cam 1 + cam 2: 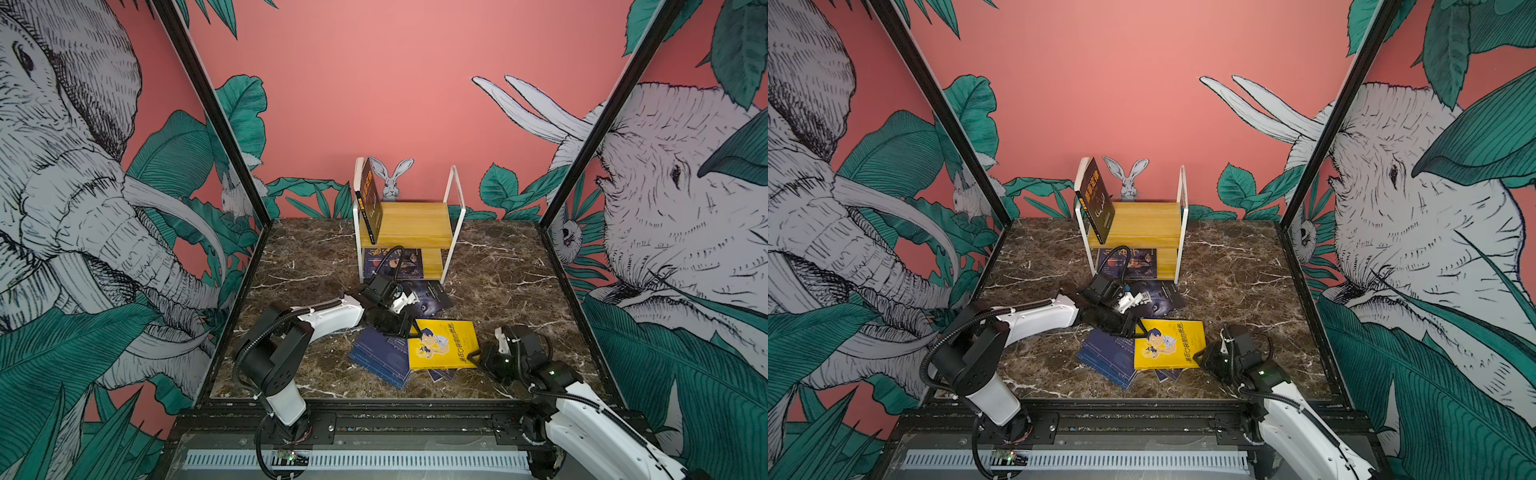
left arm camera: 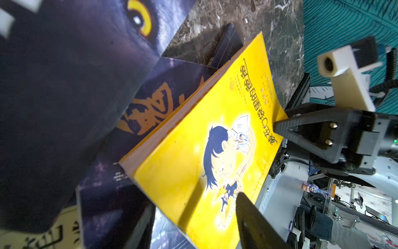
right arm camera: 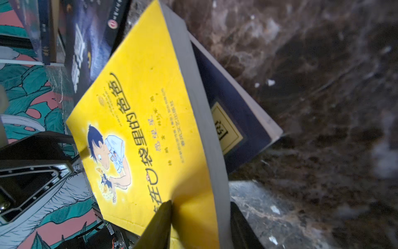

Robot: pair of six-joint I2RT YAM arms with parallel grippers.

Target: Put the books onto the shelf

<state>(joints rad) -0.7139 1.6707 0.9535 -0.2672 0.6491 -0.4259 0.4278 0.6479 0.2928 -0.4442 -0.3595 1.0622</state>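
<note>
**Item – bright yellow paperback with a cartoon boy on its cover** [image 1: 446,347]

- Location: laid face up on a loose heap of navy blue paperbacks [image 1: 380,357], near the middle of the brown marble-patterned table [image 1: 511,266], well apart from the small two-tier shelf of yellowish boards and white wire ends [image 1: 415,224] at the far side.
- Right claw [image 1: 473,358]: closing on the book's right near corner, with one finger seen on the cover and one under the page block.
- Left claw [image 1: 405,326]: set at the far left corner with its jaws spread. Nothing is seen to be clamped.
- Heading: the title line is seen along the right edge, but the head is judged to point left and the long axis to run left–right, roughly square to the table edge.
- Handling (judged): a deep bite over the whole page block is advised, since a thin cover alone may peel and sag. The left corner should be supported while the book is raised clear of the heap. The book should then be turned upright and stood beside the black paperback with pale lettering [image 1: 370,203], which leans at the upper tier's left end
</note>
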